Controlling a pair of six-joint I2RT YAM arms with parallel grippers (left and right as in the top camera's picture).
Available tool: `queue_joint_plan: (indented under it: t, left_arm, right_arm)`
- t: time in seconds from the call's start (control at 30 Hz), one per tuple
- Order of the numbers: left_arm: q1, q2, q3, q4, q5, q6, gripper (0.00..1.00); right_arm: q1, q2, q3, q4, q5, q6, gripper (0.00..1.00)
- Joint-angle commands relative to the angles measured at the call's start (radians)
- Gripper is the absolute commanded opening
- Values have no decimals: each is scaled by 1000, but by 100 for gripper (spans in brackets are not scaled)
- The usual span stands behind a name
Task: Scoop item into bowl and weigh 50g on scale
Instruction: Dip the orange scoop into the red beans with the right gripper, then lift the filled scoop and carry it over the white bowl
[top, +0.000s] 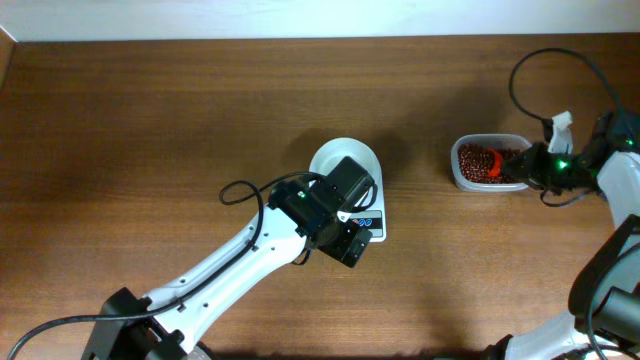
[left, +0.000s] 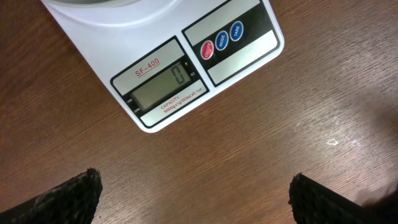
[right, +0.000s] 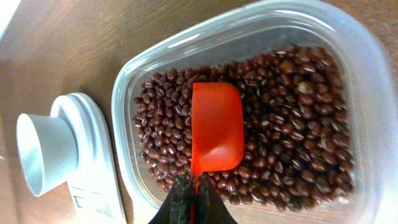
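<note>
The white scale (top: 368, 222) stands mid-table with the white bowl (top: 345, 160) on it; my left arm covers most of both. In the left wrist view the scale (left: 168, 56) reads 0. My left gripper (left: 196, 199) is open over bare wood just in front of the scale. The reddish-brown beans (top: 485, 163) fill a clear tub (top: 462, 180) at the right. My right gripper (right: 194, 190) is shut on the handle of an orange scoop (right: 216, 127), whose bowl lies on its side in the beans (right: 292, 124). The bowl (right: 43, 152) and scale (right: 93, 174) show at the left there.
The clear tub's rim (right: 127, 87) rings the beans. My left arm (top: 220, 265) stretches from the bottom left across the table. The right arm (top: 610, 170) and its cables sit at the right edge. A pale wall runs along the far edge.
</note>
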Motion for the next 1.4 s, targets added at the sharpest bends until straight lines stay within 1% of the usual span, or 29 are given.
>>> queue_joint_plan:
  t: [0.0,0.1,0.3,0.43,0.63,0.8,1.0,1.07,1.13,1.23,1.37]
  left_arm:
    - [-3,-13,-9,1,-10,13,99]
    - [-3,-13,-9,1,-10,13,99]
    - [-3,-13,-9,1,-10,13,99]
    - [-3,-13,-9,1,-10,13,99]
    - [-3,-13,-9,1,-10,13,99]
    - [-3,-13,-9,1,-10,13,99]
    - [-3,-13,-9,1,-10,13,99]
    - [-3,-13,-9,1,-10,13,99]
    - [-3,-13,-9,1,-10,13,99]
    - [-3,-13,-9,1,-10,13,99]
    - [-3,-13,-9,1,-10,13,99]
  right_arm:
    - [-68,8,-16,11,-182,-4,4]
    - [-111,8,-16,11,-270,-3,4]
    - [-169,8,-16,11,-319,11,4]
    - [-174,8,-16,11,-382,11,4]
    - [-174,8,-16,10,-412,19,4]
    - [-187,8,-16,10,-503,19,4]
    - [-241,8,-16,-9,-637,20,4]
    - [-253,8,-16,-8,-675,73,4]
    - [-254,8,-16,-8,-768,84,4]
    - [-250,8,-16,-10,-771,138,4]
    - [-241,8,-16,-16,-771,143,4]
